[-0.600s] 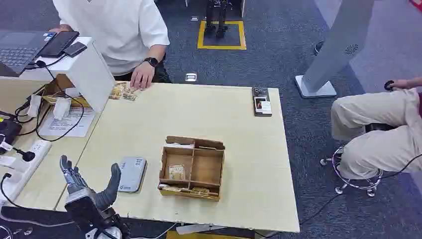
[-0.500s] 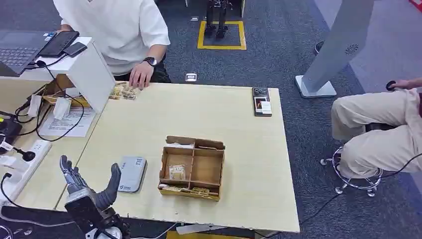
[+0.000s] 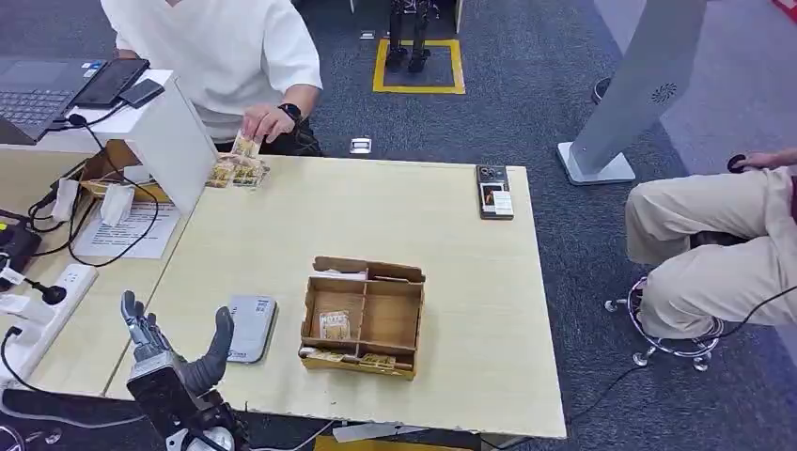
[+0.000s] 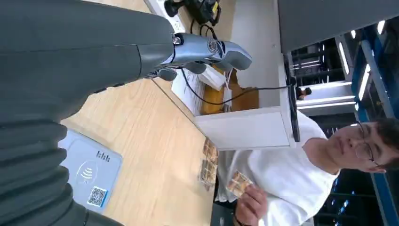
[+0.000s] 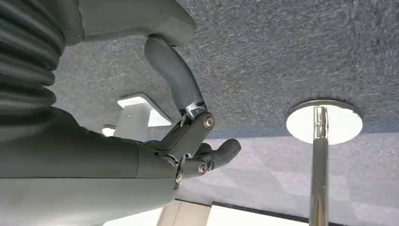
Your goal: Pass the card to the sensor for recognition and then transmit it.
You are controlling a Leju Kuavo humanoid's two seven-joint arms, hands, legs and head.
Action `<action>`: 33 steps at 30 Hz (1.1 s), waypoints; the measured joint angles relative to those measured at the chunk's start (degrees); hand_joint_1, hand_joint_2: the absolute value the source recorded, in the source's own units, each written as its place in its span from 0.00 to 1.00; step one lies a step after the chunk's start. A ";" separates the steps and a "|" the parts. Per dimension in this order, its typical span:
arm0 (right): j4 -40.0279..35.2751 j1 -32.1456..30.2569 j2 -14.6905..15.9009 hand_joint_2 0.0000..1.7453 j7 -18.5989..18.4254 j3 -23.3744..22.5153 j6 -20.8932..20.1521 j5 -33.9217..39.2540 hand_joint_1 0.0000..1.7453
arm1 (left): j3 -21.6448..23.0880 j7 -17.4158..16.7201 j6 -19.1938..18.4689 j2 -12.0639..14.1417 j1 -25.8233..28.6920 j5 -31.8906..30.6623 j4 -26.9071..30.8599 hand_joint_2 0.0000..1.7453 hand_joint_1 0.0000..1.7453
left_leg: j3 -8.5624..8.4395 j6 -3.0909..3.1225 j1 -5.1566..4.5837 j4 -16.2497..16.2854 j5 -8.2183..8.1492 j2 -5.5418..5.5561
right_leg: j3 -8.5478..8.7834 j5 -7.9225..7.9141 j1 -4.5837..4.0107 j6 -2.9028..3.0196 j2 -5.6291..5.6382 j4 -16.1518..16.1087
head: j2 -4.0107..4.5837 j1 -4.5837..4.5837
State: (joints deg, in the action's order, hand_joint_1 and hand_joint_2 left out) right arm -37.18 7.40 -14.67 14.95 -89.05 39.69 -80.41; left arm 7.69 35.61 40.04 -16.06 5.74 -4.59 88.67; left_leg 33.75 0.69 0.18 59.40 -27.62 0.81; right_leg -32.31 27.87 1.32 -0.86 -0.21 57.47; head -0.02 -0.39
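the person's hand (image 3: 266,122) has lifted off the table edge since the earlier frame and now holds one card (image 3: 245,145) up in the air, just above the small pile of cards (image 3: 235,173) at the far left corner of the table (image 3: 451,244). in the left wrist view the same card (image 4: 239,182) is pinched in the person's fingers, in front of the white shirt. the robot's left hand (image 3: 174,352) has stayed about where it was; it stands at the near left edge of the table with the fingers spread apart and the thumb raised, and it holds nothing.

just beside this hand, toward the middle, the grey sensor (image 3: 249,328) lies flat on the table, with a wave symbol and a small code square on its face in the left wrist view (image 4: 89,174). next to the sensor is an open cardboard box (image 3: 363,316) with compartments; one card lies in its middle left compartment and some more cards along its near side.

the right hand (image 5: 188,136) hangs over the grey carpet, fingers curled inward with nothing inside them.

farther away, a dark device (image 3: 493,191) lies at the far right edge of the table. a second person (image 3: 724,244) in beige trousers sits on a stool to the right.
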 joint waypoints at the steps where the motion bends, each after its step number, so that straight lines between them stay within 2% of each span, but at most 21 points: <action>1: -0.07 -0.05 -0.04 1.00 -0.02 -0.07 0.00 -0.02 0.00 | 0.00 0.00 0.00 -0.02 0.00 0.13 -0.07 1.00 0.00 | 0.00 0.00 0.00 0.00 0.00 0.00 | 0.01 0.00 0.00 0.00 0.00 0.00 | 0.02 -0.02; 7: -0.15 -0.16 -0.28 1.00 -0.13 -0.17 0.00 -0.85 0.00 | -0.02 0.42 0.00 0.00 0.00 1.20 -0.15 1.00 0.00 | 0.00 0.00 0.00 0.00 0.00 0.00 | 0.01 0.00 0.00 0.00 0.00 0.00 | 0.00 -0.02; 12: 0.28 0.03 -0.31 1.00 1.29 -0.20 0.00 -1.77 0.00 | -0.39 1.46 0.00 0.31 -0.23 3.62 -0.26 1.00 0.00 | 0.01 0.00 0.01 0.00 0.00 0.00 | 0.01 0.00 -0.01 0.00 -0.01 0.00 | 0.02 0.00; 16: 1.53 0.90 0.17 1.00 2.05 -0.17 0.00 -3.67 0.00 | -2.66 3.19 0.02 0.61 -2.50 6.29 -1.18 1.00 0.00 | -0.01 -0.01 0.01 0.00 0.01 0.01 | 0.04 -0.01 -0.01 0.00 -0.01 0.00 | 0.02 -0.02; 23: 2.51 1.89 0.77 1.00 1.38 -0.15 0.00 -4.79 0.00 | -5.01 3.26 0.04 1.31 -3.02 7.39 -1.18 1.00 0.00 | 0.00 -0.01 0.00 0.00 0.01 0.02 | 0.04 -0.01 0.00 0.00 -0.02 0.00 | 0.02 -0.02; 33: 3.78 2.19 1.27 1.00 -0.55 1.33 0.00 -6.21 0.00 | -5.46 3.32 0.02 1.38 -2.97 6.23 -1.18 1.00 0.00 | 0.01 0.00 0.00 0.00 0.01 0.02 | 0.04 0.00 0.00 0.00 -0.03 0.00 | 0.02 -0.02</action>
State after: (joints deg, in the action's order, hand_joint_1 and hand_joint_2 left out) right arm -33.40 9.59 -13.40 14.40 -87.71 39.69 -86.62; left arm 2.23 38.93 40.06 -14.69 2.77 1.64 87.49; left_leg 33.76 0.69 0.18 59.40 -27.62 0.83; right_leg -32.28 27.86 1.32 -0.86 -0.23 57.47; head 0.00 -0.42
